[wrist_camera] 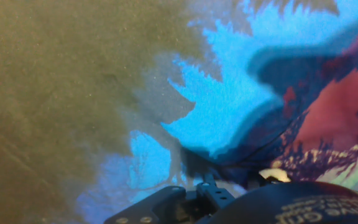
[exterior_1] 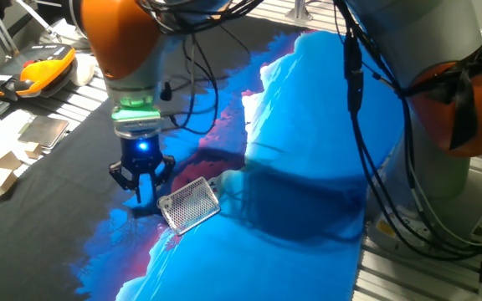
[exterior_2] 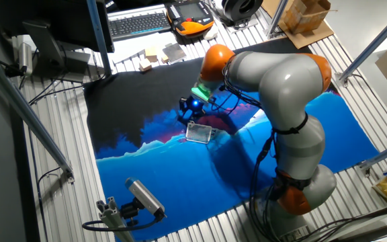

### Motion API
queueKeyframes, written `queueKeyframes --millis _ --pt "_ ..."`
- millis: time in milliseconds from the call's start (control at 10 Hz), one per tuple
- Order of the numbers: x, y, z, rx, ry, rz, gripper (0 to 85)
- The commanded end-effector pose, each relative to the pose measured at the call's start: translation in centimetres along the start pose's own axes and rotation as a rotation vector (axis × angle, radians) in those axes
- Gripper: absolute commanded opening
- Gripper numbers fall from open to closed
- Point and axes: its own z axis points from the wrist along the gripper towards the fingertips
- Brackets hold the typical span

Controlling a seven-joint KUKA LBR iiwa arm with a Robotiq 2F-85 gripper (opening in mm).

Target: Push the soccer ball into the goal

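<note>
The gripper (exterior_1: 145,194) hung low over the cloth-covered counter (exterior_1: 65,176), at the seam where the black part of the cloth met the blue print, its blue light glowing above the fingers (exterior_1: 138,191). From the fixed views the fingers looked drawn close together and pointing down, with nothing visibly pinched between them, though the dark tips against dark cloth made the gap hard to judge; the hand view showed only the gripper body along its bottom edge and patterned cloth beyond.

Just to the right of the fingers, almost touching them, stood the goal (exterior_1: 189,203), a small white mesh frame tilted on the blue cloth; it appeared as a pale rectangle just below the gripper (exterior_2: 192,107) in the other fixed view (exterior_2: 199,133).

The soccer ball could not be made out in any view. It was probably hidden behind the fingers or the goal, or simply too small to show.

That was the main risk. With the ball unseen and the gripper so near the goal, any sideways sweep could have struck the light frame and shoved or tipped it instead of the ball. The wrinkled cloth could also have deflected a rolling ball past the mouth, or bunched up under fingers carried this low.
</note>
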Motion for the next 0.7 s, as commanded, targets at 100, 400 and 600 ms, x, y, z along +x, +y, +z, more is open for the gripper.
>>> queueKeyframes --millis 100,400,600 --pt "-0.18 -0.14 -0.42 0.045 -0.01 -0.025 34.0" --pt "0.16 -0.07 -0.44 -0.095 0.026 0.066 34.0" --pt "0.36 -0.06 -0.38 -0.094 0.019 0.072 34.0"
